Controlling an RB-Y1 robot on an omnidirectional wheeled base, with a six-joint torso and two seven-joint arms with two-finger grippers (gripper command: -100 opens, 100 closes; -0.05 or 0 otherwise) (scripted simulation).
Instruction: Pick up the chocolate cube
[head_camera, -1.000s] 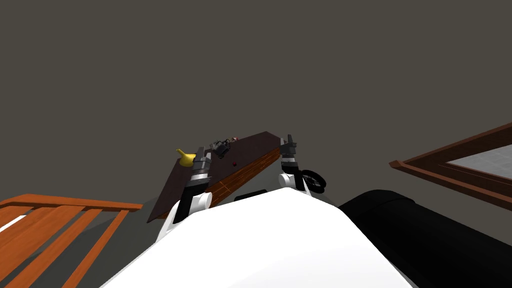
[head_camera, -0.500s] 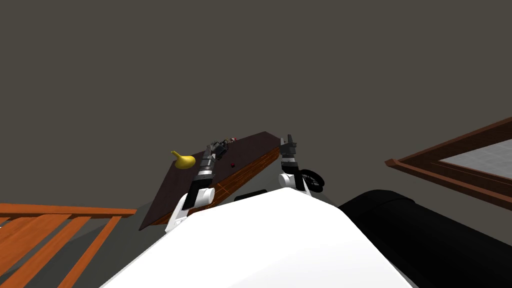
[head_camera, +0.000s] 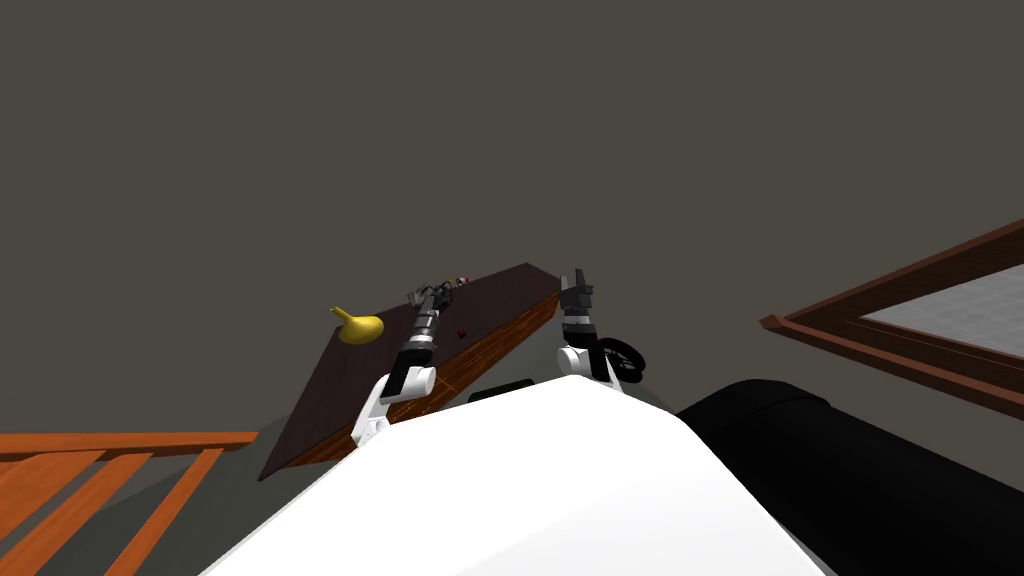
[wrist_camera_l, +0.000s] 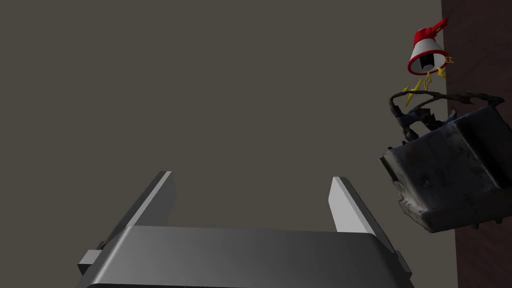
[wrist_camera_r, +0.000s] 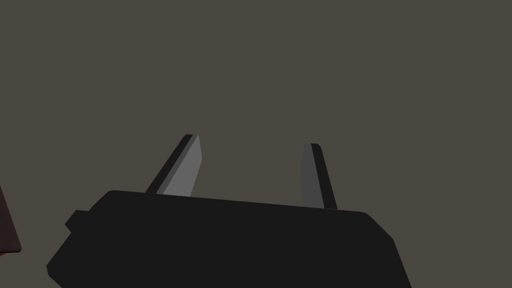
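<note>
Our left gripper (head_camera: 425, 296) hangs wide open over the dark table (head_camera: 330, 400), just beside a battered grey box (wrist_camera_l: 450, 170) and a red-and-white megaphone (wrist_camera_l: 426, 50); the chocolate cube (head_camera: 461, 333), a small dark red speck, lies nearer us, to the gripper's right. We judge a swing toward it could clip the box, or thin fingers could nudge so small a cube away. We read no lettering anywhere.

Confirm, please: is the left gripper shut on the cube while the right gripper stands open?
No: the left gripper is open and empty, as the left wrist view shows; the cube lies on the table in the head view. The right gripper does stand open.
</note>
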